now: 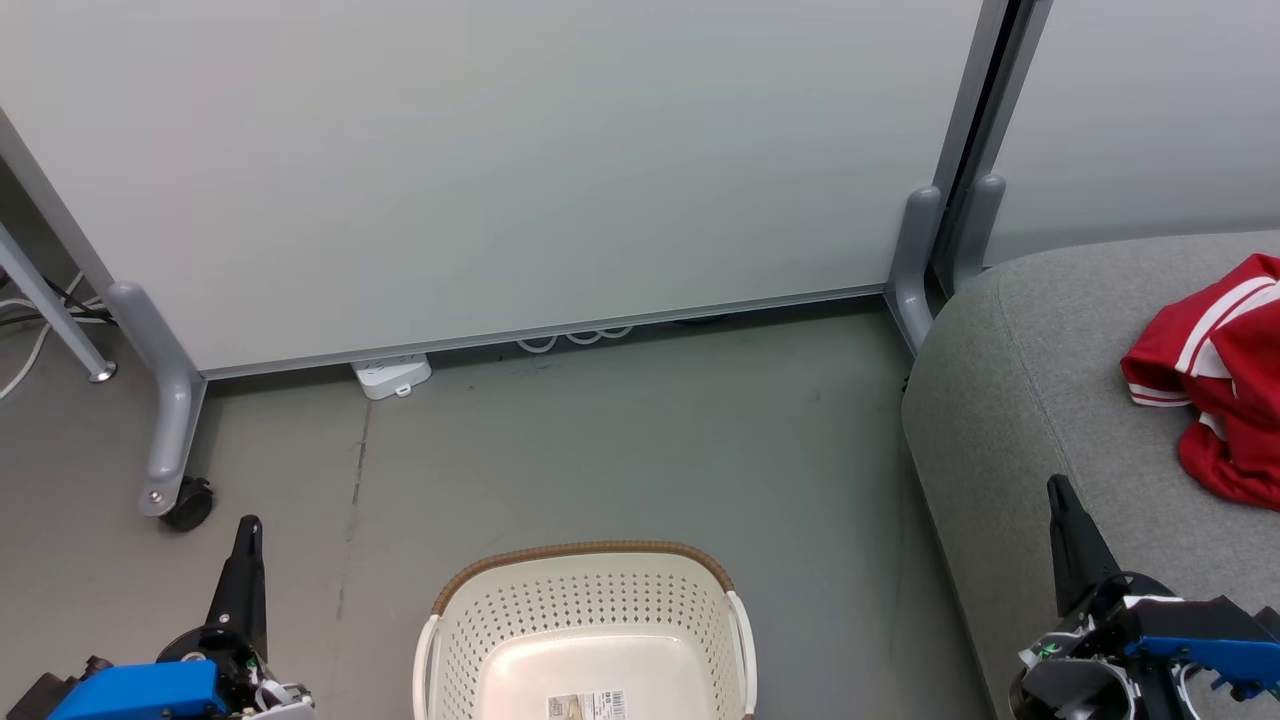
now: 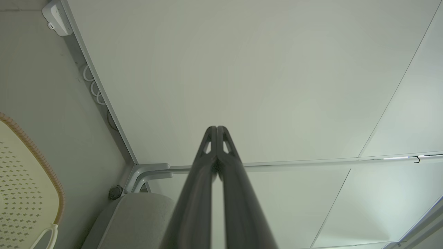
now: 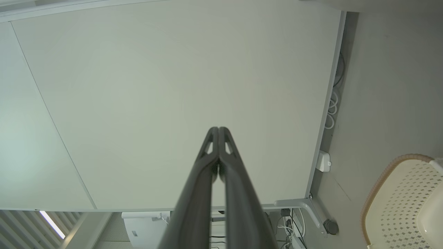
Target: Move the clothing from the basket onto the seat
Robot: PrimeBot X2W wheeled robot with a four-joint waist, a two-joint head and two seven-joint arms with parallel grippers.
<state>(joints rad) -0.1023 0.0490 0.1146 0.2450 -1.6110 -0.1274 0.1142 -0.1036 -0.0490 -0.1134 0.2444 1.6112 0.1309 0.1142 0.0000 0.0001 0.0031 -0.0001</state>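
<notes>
Resting low on either side of the basket, both arms point their dark fingers forward toward the pale partition panel. The left gripper sits at the lower left over the grey floor, its fingers clenched tip to tip with nothing between them. From the left wrist, the two tips are seen pressed together against the panel. The right gripper sits at the lower right, its fingers showing against the seat, likewise pinched together and holding nothing. The basket stands on the floor between the two grippers, cream with a brown rim and a white handle on each side. On the part of its bottom that shows lies a small printed label. The clothing, red with white stripes, lies crumpled on top of the seat toward its right, well apart from the basket and beyond the right gripper.
</notes>
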